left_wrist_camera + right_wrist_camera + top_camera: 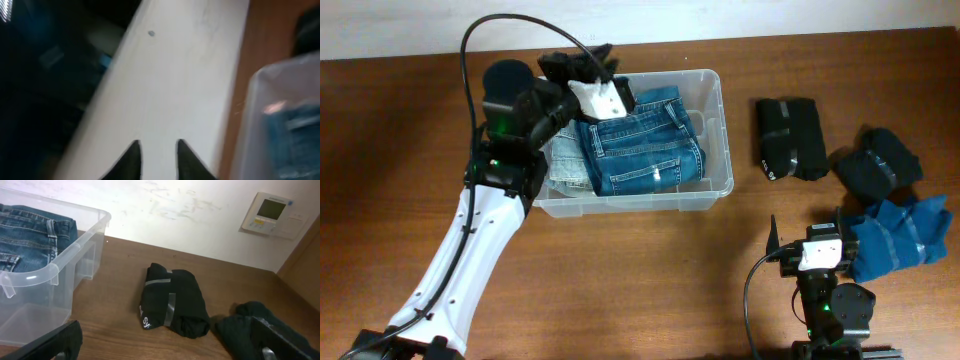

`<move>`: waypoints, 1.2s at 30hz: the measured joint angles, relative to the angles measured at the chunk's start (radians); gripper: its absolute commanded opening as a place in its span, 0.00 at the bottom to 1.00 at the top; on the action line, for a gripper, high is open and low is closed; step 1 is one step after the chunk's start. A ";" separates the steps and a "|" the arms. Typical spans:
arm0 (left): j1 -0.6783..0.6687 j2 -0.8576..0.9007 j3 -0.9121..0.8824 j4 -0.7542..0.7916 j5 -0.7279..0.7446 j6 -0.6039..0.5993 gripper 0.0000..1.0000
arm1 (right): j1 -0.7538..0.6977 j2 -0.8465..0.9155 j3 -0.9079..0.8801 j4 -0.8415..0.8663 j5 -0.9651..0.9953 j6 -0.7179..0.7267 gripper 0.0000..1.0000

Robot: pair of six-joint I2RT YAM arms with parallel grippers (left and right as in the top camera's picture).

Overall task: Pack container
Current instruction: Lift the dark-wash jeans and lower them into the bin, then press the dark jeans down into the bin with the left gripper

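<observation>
The left end effector (157, 160), released and empty, is moving over the far rim of the container (718, 120) by the bench's far edge, and should be rising straight, avoiding snagging the jeans (640, 150).

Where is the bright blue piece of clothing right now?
In the overhead view, the blue garment lies on the table at its far right side, just below a crumpled black garment.

A folded black garment (172, 302) lay on the bench (115, 275) near the container (55, 267), which held jeans (30, 235).
</observation>
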 measured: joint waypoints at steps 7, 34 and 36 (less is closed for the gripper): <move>-0.002 0.002 0.011 -0.420 -0.038 -0.434 0.58 | 0.000 0.000 0.000 0.000 0.000 0.000 0.98; -0.004 0.209 0.011 -0.622 -0.227 -1.316 0.52 | 0.000 0.000 0.000 0.000 0.000 0.000 0.98; -0.004 0.209 0.011 -0.622 -0.227 -1.322 0.52 | 0.000 0.000 0.000 0.000 0.000 0.000 0.98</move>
